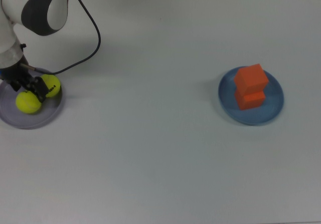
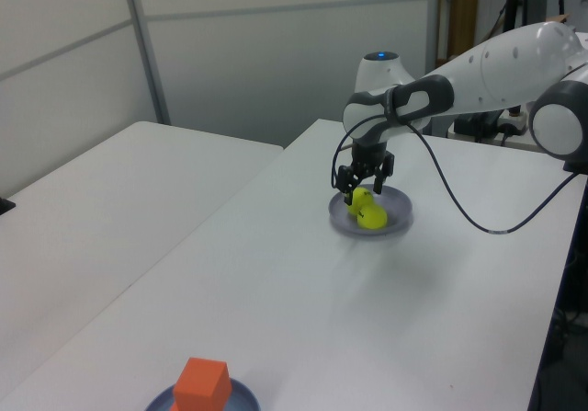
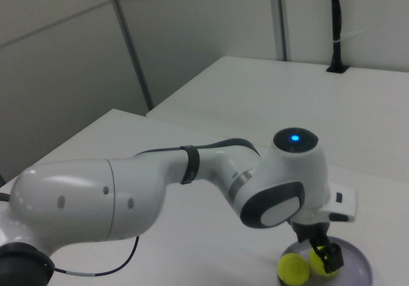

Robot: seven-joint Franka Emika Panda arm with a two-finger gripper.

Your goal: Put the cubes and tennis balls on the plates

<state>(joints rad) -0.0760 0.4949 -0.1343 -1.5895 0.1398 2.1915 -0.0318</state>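
White bench (image 1: pixel 165 149) fills the top view, and the arm (image 1: pixel 30 8) reaches in from the upper left of the frame. Blue plate (image 1: pixel 275 103) at right centre carries both orange cubes (image 1: pixel 250 86), stacked. Lavender plate (image 1: pixel 15 120) at the left edge holds both tennis balls (image 1: pixel 28 102), touching. The tool (image 1: pixel 29 88) sits low between them, open.

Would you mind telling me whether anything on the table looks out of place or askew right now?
Only mildly: the two orange cubes on the blue plate are stacked, with the upper one offset and twisted on the lower. Both tennis balls sit inside the lavender plate, beside the gripper. Nothing is spilled or damaged.
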